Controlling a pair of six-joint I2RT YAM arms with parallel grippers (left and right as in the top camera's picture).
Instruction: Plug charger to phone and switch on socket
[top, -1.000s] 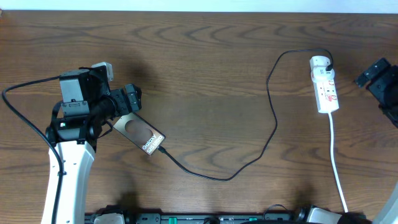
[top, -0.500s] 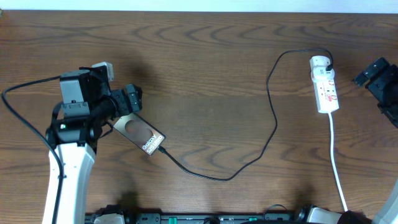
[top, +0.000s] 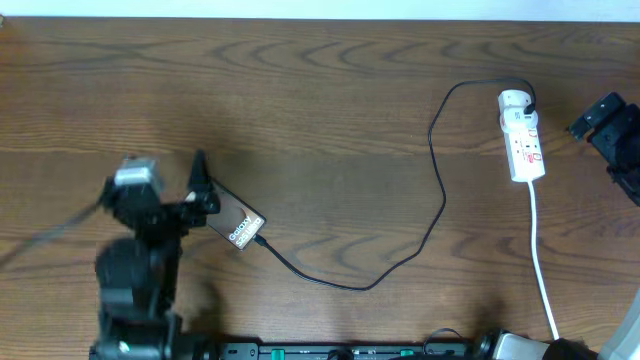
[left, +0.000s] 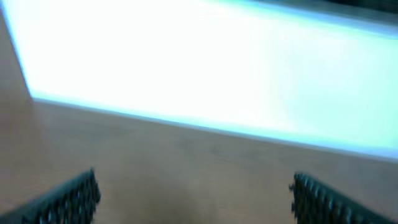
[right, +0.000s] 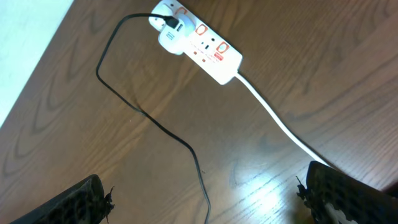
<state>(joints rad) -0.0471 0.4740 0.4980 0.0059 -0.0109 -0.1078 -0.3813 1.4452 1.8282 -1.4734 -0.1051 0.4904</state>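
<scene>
The phone (top: 236, 222) lies flat on the table at the left, its "Galaxy" end to the lower right. The charger cable (top: 437, 190) has its black plug tip (top: 262, 241) against that end; it loops right and up to the white adapter (top: 514, 100) in the socket strip (top: 526, 146). My left gripper (top: 203, 186) is open and empty, at the phone's upper-left end, blurred by motion. Its wrist view (left: 193, 193) shows only bare table and a bright wall. My right gripper (top: 603, 116) is open and empty, right of the strip. The right wrist view (right: 205, 190) shows strip (right: 208, 45), adapter (right: 169, 36) and cable (right: 149, 115).
The strip's white cord (top: 541, 255) runs down to the front edge, and shows in the right wrist view (right: 280, 124). A dark rail (top: 330, 351) lines the front edge. The table's back edge (top: 320, 18) meets a white wall.
My left arm has risen, and its gripper is still at the phone's upper-left end. The phone, cable and right arm have not moved.
</scene>
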